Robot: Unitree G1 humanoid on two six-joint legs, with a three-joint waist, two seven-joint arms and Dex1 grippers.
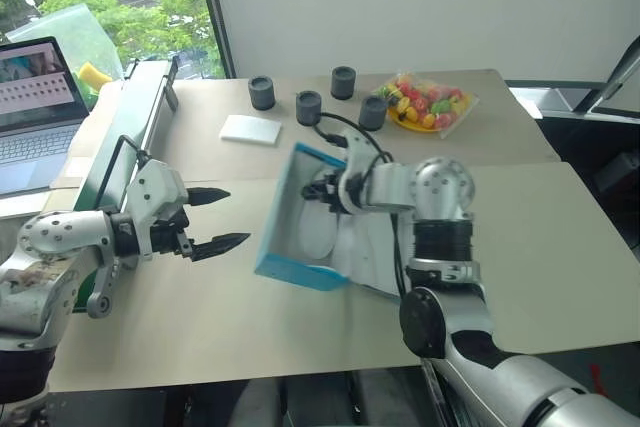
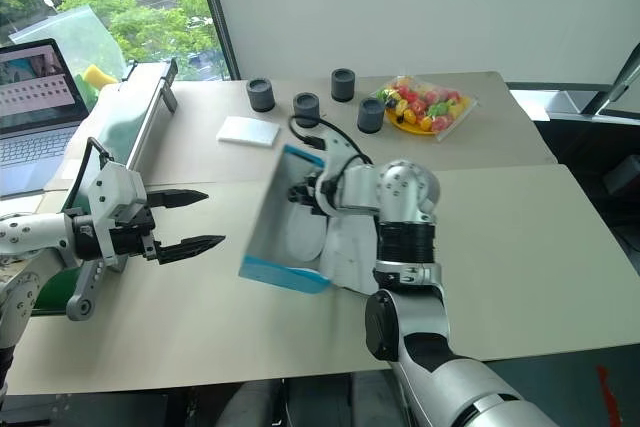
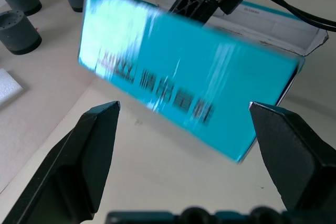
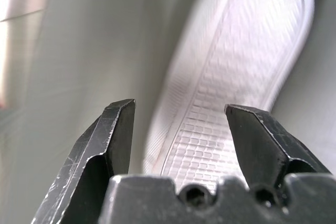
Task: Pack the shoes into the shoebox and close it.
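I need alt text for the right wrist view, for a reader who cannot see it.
A shoe's white ribbed sole lies against the shoebox's white inside, seen between the two black fingers of the open right pincer.

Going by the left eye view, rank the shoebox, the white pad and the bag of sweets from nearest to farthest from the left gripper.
From the left gripper:
1. Shoebox, just to its right, tipped up on the table, with the right gripper inside it.
2. White pad, farther back, lying flat.
3. Bag of sweets, at the far right of the table.
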